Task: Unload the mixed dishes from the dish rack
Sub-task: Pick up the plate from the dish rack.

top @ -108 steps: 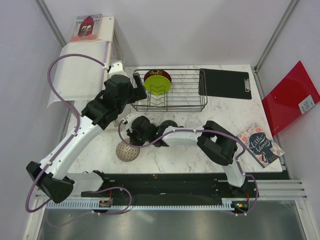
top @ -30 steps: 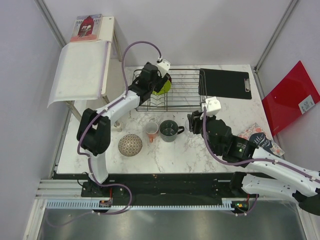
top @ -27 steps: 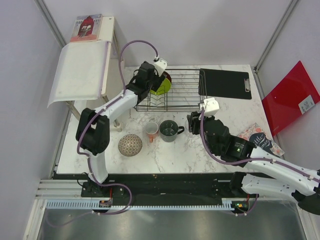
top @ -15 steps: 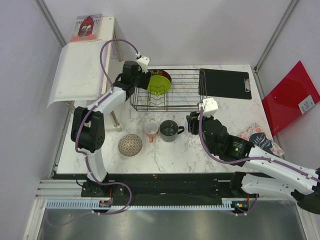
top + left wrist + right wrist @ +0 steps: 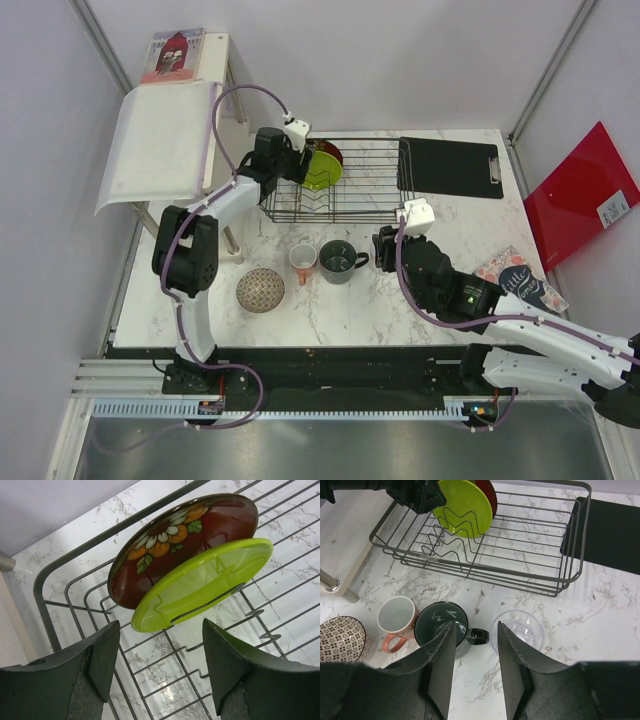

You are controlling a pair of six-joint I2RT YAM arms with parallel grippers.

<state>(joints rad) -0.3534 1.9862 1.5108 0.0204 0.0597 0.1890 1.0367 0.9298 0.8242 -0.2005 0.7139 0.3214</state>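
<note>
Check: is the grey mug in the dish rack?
No, the grey mug stands on the table outside the dish rack, beside the orange-red cup.

A white marbled table (image 5: 340, 315) fills the middle of the top view. At upper centre the dark wire dish rack (image 5: 345, 217) stands directly on it. Just right of the rack, at the far edge, lies a black clipboard (image 5: 452, 167). Below the rack, left of centre, sit a small patterned bowl (image 5: 260, 290), an orange-red cup (image 5: 303, 262) and a dark grey mug (image 5: 338, 260). Cup and mug are close together, both mouth up. In the right wrist view a clear glass (image 5: 518, 629) stands just right of the mug's handle. A book (image 5: 517, 277) lies at the table's right edge.
</note>
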